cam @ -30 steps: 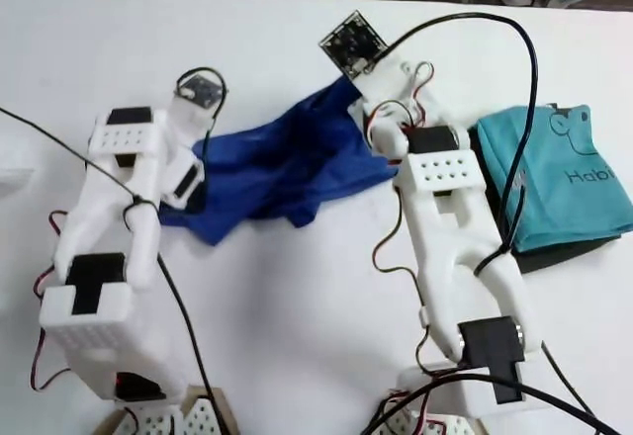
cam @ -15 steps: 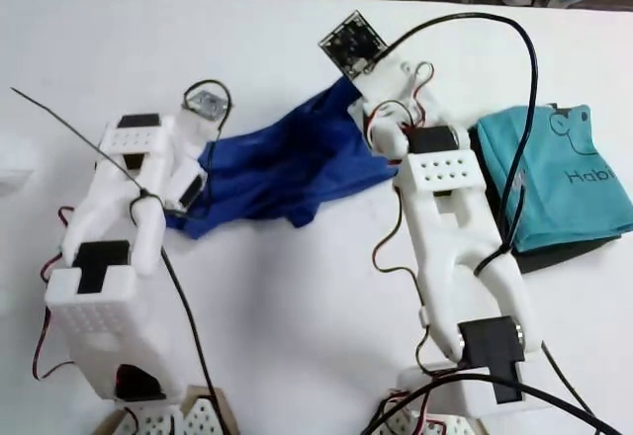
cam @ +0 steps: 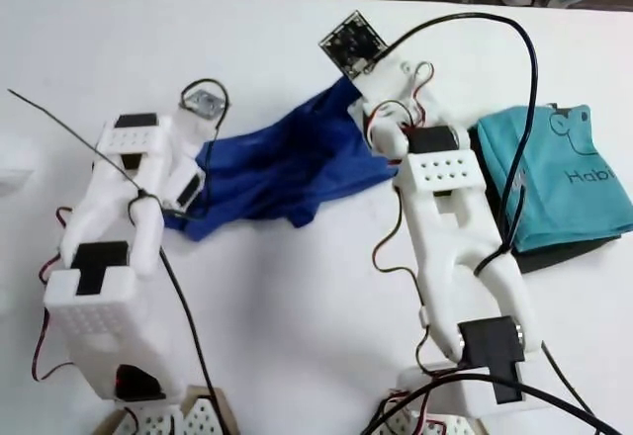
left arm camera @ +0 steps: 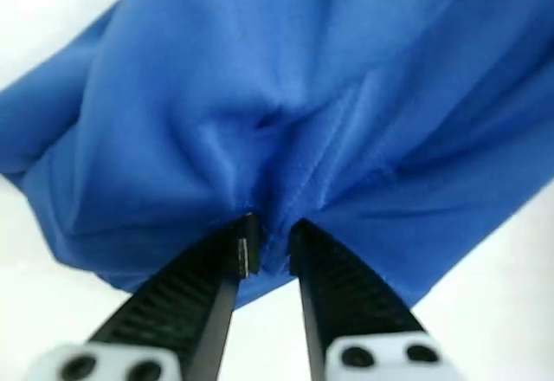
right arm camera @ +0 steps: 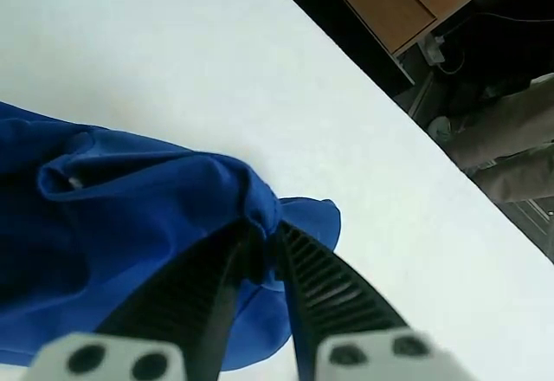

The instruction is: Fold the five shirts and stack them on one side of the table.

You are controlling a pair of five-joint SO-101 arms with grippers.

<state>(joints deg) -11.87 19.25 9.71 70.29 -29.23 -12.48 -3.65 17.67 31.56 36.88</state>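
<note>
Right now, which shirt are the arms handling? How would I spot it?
On the white table, between the two white arms, lies a crumpled dark blue cloth shirt. The left gripper and right gripper pinch it; the folded teal shirt lies unheld.

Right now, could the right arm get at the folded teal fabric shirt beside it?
Probably not yet. The folded teal shirt lies close beside the right arm with nothing between, but the right gripper is shut on the crumpled blue shirt.
</note>
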